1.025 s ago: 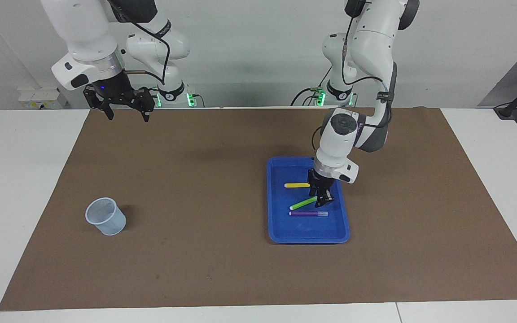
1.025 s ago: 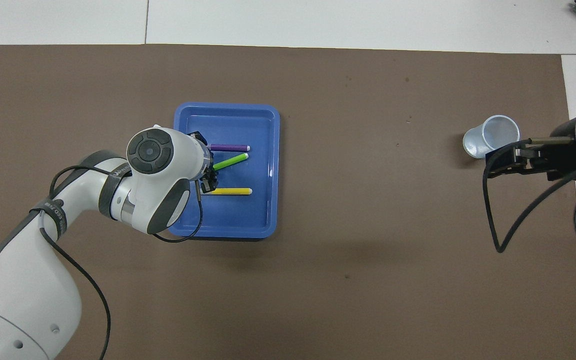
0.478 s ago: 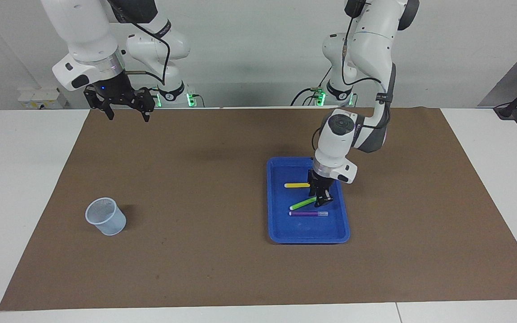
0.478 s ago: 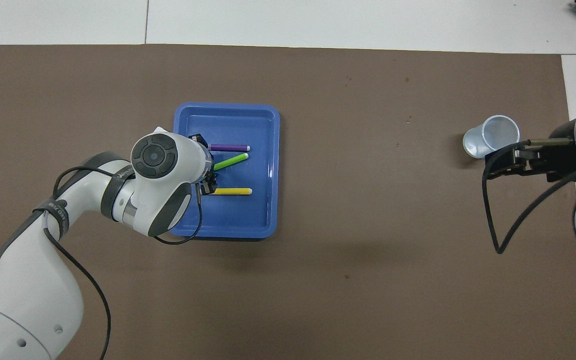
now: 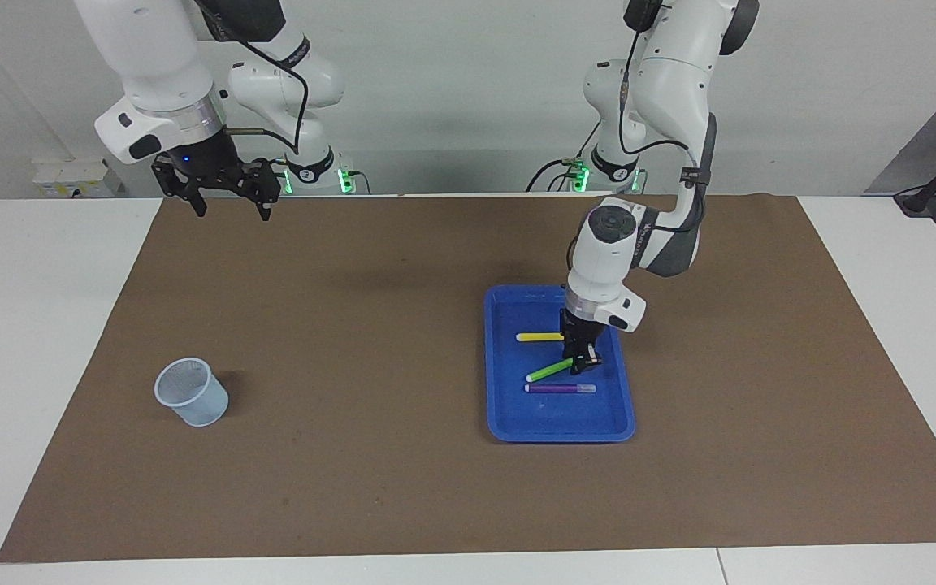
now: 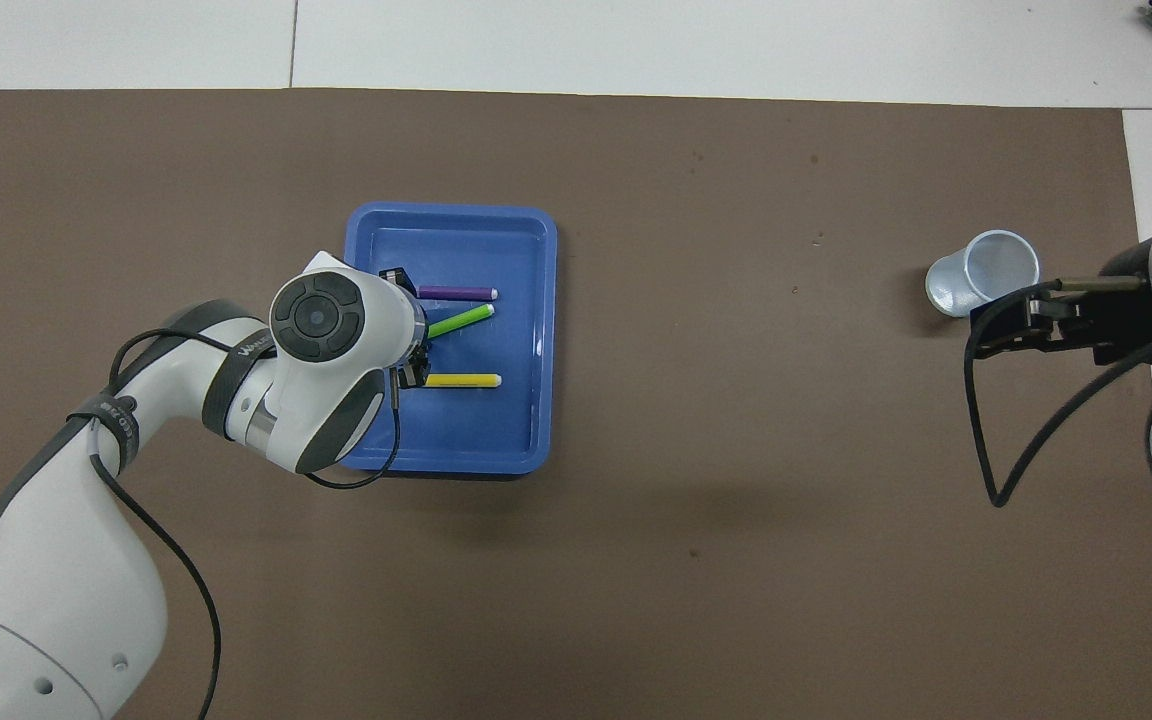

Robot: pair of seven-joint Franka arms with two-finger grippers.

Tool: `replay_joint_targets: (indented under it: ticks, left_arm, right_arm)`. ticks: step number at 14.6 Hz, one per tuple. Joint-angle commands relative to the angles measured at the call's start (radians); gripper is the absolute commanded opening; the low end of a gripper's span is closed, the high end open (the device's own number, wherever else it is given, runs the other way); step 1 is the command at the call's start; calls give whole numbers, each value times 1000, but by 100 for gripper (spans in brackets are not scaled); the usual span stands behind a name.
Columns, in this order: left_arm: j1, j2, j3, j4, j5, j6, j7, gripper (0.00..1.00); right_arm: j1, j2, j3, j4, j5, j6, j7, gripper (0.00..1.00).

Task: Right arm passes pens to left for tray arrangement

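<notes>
Brown mat (image 5: 370, 366), white table (image 5: 37, 341)

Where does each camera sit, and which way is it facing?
Facing view: high across the table, looking at the robots; both arms and bases show, left gripper down in the blue tray, right gripper raised, waiting.
Overhead view: above the robots' end, looking steeply down; left arm, right wrist show.
Shared: tray, three pens, cup, half a turn apart.

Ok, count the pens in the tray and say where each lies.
3, all in the tray: yellow pen nearest the robots, green pen slanted in the middle, purple pen farthest. No others visible.
</notes>
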Motion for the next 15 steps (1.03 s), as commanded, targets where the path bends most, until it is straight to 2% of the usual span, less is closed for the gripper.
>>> replay_joint_targets:
  ticks: [1,15]
  left_arm:
    - [5,3,7,-19,32,22,40,37]
    - [-7,-3,5,-12,34,-73,176,36]
  right_arm:
    - [-5,-26,6,-31,-3,10,17,100]
    - [-5,-26,6,-36,-5,25,45,100]
